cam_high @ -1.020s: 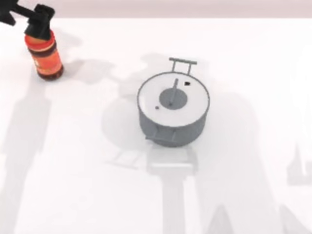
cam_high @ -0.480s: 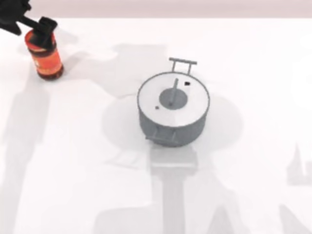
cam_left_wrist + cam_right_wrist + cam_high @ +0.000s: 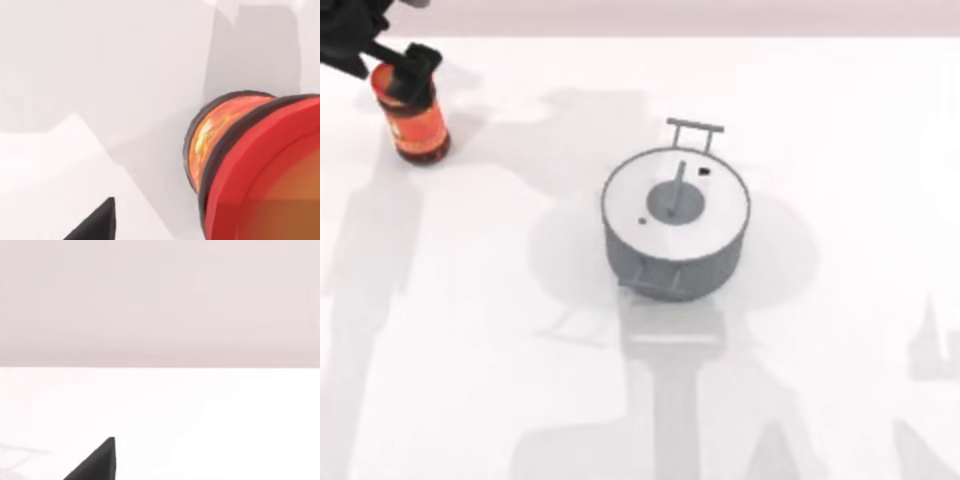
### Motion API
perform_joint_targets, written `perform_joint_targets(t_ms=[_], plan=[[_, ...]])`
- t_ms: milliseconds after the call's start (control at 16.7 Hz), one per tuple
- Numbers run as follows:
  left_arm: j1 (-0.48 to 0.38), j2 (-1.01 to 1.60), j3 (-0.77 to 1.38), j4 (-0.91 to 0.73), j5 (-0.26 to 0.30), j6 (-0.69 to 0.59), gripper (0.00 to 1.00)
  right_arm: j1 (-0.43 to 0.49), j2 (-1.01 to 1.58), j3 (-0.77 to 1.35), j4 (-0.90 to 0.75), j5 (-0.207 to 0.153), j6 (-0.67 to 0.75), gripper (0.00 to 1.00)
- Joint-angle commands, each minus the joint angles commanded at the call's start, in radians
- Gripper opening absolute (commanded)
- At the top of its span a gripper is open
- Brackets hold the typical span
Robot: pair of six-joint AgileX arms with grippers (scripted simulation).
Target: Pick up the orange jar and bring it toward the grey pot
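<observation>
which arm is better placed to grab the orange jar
Left. The left gripper sits right at the top of the orange jar in the table's far left corner, and the left wrist view is filled by its lid. The right arm is out of the top view.

text: none legible | orange jar, upper left of top view: orange label shows only mottled yellow-orange pattern, no letters | grey pot, centre: lid plain, two small dark marks, unreadable
</observation>
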Motion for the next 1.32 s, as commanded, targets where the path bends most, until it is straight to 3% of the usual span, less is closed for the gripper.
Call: perform_joint_targets(t_ms=[420, 1200, 1320], plan=[[-0.007, 0.025, -0.065, 0.091, -0.001, -0.007, 1.0, 0.0, 0.0, 0.0, 0.0, 0.0, 0.0, 1.0], [-0.007, 0.025, -0.065, 0.091, -0.001, -0.007, 0.02, 0.0, 0.0, 0.0, 0.0, 0.0, 0.0, 1.0], [-0.007, 0.025, -0.065, 0.091, -0.001, -0.007, 0.0, 0.0, 0.0, 0.0, 0.0, 0.0, 0.0, 1.0]])
